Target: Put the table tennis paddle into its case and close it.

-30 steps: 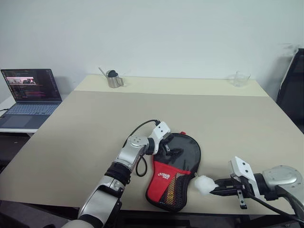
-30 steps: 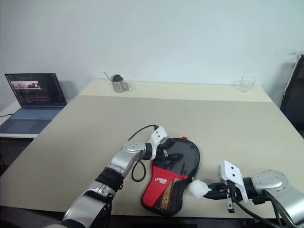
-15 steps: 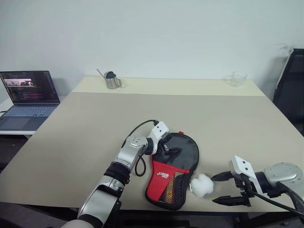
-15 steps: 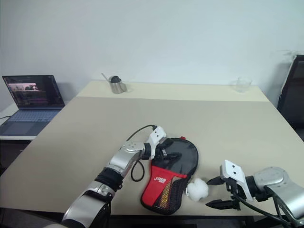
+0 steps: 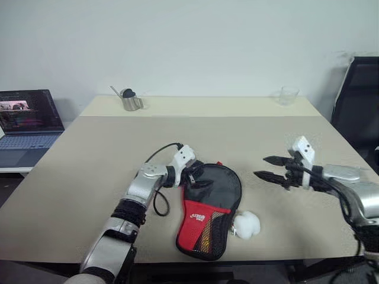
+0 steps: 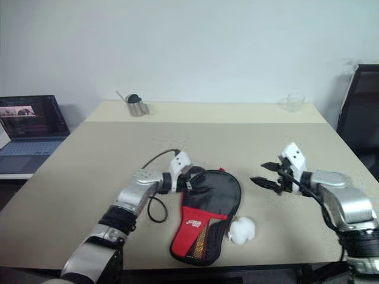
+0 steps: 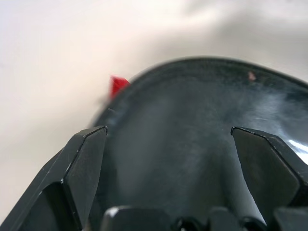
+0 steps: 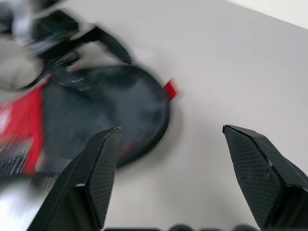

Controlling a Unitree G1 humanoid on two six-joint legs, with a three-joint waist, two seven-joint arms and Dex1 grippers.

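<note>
A beige table (image 5: 89,154) fills the foreground, seen from above and behind the robot's two arms. The case (image 5: 208,208), a paddle-shaped black fabric pouch with a red logo panel and black mesh at its narrow end, lies flat on the table near the front edge, round end pointing away from the robot. A small red tab (image 5: 219,163) pokes out at the far rim of the round end. A white ball charm (image 5: 247,224) rests on the table just beside the case's narrow end, on the robot's right. The paddle itself cannot be seen, and whether it sits inside the case cannot be told.

The left gripper (image 5: 196,177) hovers at the left edge of the case's round end, its two black fingers spread wide and empty; in the left wrist view the case's black surface lies between them. The right gripper (image 5: 270,167) is raised above bare table to the right of the case, well apart from it, fingers wide open and holding nothing, pointing toward the case.

At the far end of the table stand a small metal pitcher (image 5: 128,100) on the left and a clear glass (image 5: 288,95) on the right. An open laptop (image 5: 22,121) sits on a separate surface off to the left.
</note>
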